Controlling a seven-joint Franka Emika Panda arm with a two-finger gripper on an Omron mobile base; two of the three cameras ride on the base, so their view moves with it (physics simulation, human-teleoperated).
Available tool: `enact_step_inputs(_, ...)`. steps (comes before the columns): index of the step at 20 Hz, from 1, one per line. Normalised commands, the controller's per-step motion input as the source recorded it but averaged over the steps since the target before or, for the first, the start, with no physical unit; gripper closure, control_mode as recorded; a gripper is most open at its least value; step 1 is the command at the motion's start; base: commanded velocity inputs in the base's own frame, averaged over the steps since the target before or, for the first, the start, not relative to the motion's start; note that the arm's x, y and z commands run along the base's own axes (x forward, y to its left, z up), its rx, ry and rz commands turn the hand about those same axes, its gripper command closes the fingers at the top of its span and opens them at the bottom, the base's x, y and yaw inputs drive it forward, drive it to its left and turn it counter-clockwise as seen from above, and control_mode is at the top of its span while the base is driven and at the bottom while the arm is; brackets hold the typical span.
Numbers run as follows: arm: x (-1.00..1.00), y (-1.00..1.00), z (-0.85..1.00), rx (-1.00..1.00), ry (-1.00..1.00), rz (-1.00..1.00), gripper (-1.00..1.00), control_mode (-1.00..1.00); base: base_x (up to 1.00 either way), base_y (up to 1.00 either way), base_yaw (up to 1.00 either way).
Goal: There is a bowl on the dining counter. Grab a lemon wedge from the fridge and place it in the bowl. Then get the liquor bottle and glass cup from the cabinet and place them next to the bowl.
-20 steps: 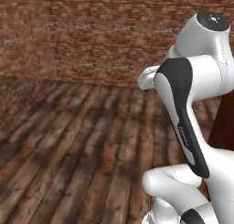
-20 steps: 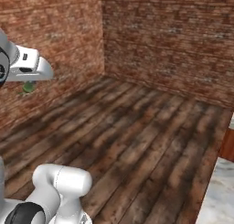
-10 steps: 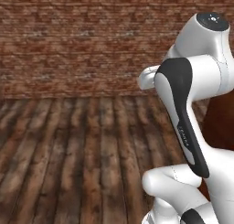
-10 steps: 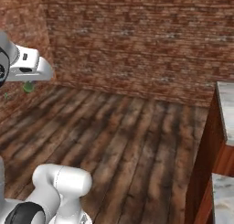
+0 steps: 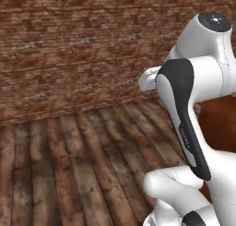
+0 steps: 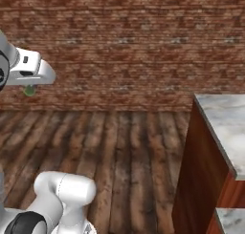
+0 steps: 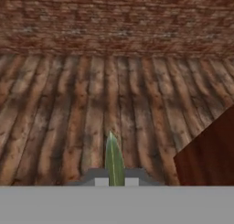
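One tiny yellow-green lemon wedge (image 7: 113, 157) is pinched in the closed two-finger gripper (image 7: 113, 181). Views have swung since a second ago: the marble-topped, wood-fronted dining counter (image 6: 221, 128) is now closer, so the base is judged en route to the bowl.

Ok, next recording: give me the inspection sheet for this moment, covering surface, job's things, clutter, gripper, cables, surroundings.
Surface: dining counter at right, marble top, reddish-brown wood front; the part in view is bare.
Job's things: lemon wedge, yellow-green, between the fingertips; a greenish bit under the hand in the right base view.
Clutter: nothing seen.
Gripper: gripper shut on the lemon wedge, held above the floor.
Cables: nothing seen.
Surroundings: brick wall, wooden plank floor.
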Motion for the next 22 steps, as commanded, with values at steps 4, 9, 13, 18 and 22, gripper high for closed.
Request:
enact_step_inputs(4,0.0,0.0,0.0,0.0,0.0,0.0,1.0,1.0,1.0,0.37,-0.49)
enact_step_inputs(9,0.0,0.0,0.0,0.0,0.0,0.0,1.0,1.0,1.0,0.4,-0.49)
enact_step_inputs(13,0.0,0.0,0.0,0.0,0.0,0.0,1.0,1.0,0.93,0.48,-0.48)
enact_step_inputs(18,0.0,0.0,0.0,0.0,0.0,0.0,1.0,1.0,0.89,0.49,-0.48)
enact_step_inputs(22,0.0,0.0,0.0,0.0,0.0,0.0,1.0,1.0,0.91,0.46,-0.5)
